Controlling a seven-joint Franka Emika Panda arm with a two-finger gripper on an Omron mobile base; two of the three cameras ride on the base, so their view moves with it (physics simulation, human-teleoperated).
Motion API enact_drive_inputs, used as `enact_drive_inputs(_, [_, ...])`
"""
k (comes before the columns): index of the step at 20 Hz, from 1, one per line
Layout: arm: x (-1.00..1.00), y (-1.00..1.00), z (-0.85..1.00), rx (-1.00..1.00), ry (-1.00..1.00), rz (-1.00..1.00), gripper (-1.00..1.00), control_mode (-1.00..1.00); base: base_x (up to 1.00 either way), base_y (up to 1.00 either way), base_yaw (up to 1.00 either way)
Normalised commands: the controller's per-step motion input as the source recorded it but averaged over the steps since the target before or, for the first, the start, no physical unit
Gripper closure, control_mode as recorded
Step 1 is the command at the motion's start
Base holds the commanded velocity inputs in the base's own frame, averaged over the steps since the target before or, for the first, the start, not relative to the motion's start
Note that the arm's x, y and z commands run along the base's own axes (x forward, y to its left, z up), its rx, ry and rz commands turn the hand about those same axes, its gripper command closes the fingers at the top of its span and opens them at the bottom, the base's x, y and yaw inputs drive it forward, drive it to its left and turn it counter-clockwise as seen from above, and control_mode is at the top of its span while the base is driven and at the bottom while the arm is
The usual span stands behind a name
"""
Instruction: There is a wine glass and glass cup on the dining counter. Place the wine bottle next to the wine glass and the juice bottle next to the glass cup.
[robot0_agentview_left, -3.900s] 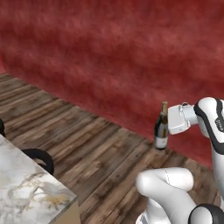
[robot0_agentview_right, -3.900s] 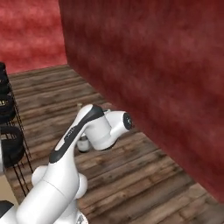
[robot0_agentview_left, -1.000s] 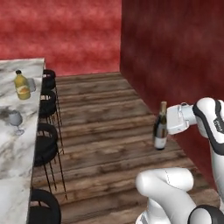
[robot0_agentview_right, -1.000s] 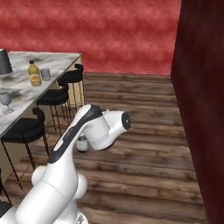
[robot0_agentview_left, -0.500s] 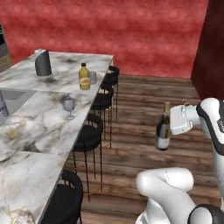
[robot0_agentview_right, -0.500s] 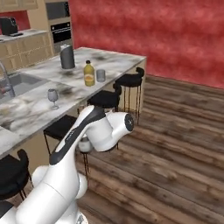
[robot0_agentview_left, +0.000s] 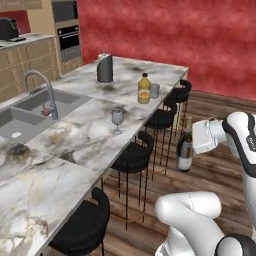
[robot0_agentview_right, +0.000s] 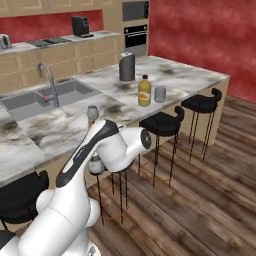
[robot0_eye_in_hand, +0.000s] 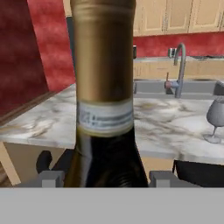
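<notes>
The wine bottle (robot0_agentview_left: 184, 151) hangs upright in the air off the long stool-side edge of the desk (robot0_agentview_left: 75, 150), well apart from its top, with the fingers (robot0_agentview_left: 192, 145) closed on it from the side. In the hand view the dark shoulder and gold-topped neck (robot0_eye_in_hand: 104, 87) stand right against the camera, so the hold appears to sit on the body below the shoulder, and the fingers are widely parted, clamped on glass.

As a thing to carry, the bottle is probably heavy for its width, rigid, smooth and breakable. A side grip on the wide body looks sounder than one on the thin neck, since the weight sits low. It should stay upright and be set down gently on its flat base.

The wine glass (robot0_agentview_left: 117, 120) stands near the middle of the desk, a little in from the stool-side edge. It looks light, top-heavy on its stem and easy to knock over, so the bottle should land just beside it, not touching.

The juice bottle (robot0_agentview_left: 144, 89) and glass cup (robot0_agentview_left: 154, 91) stand close together toward the far end.
</notes>
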Motion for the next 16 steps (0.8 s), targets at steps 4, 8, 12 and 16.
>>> enact_drive_inputs(4, [0.0,0.0,0.0,0.0,0.0,0.0,1.0,1.0,0.5,-0.13,0.5])
enact_drive_inputs(8, [0.0,0.0,0.0,0.0,0.0,0.0,1.0,1.0,0.39,-0.18,0.48])
enact_drive_inputs(12, [0.0,0.0,0.0,0.0,0.0,0.0,1.0,1.0,0.36,-0.2,0.45])
enact_drive_inputs(16, [0.0,0.0,0.0,0.0,0.0,0.0,1.0,1.0,0.35,-0.25,0.37])
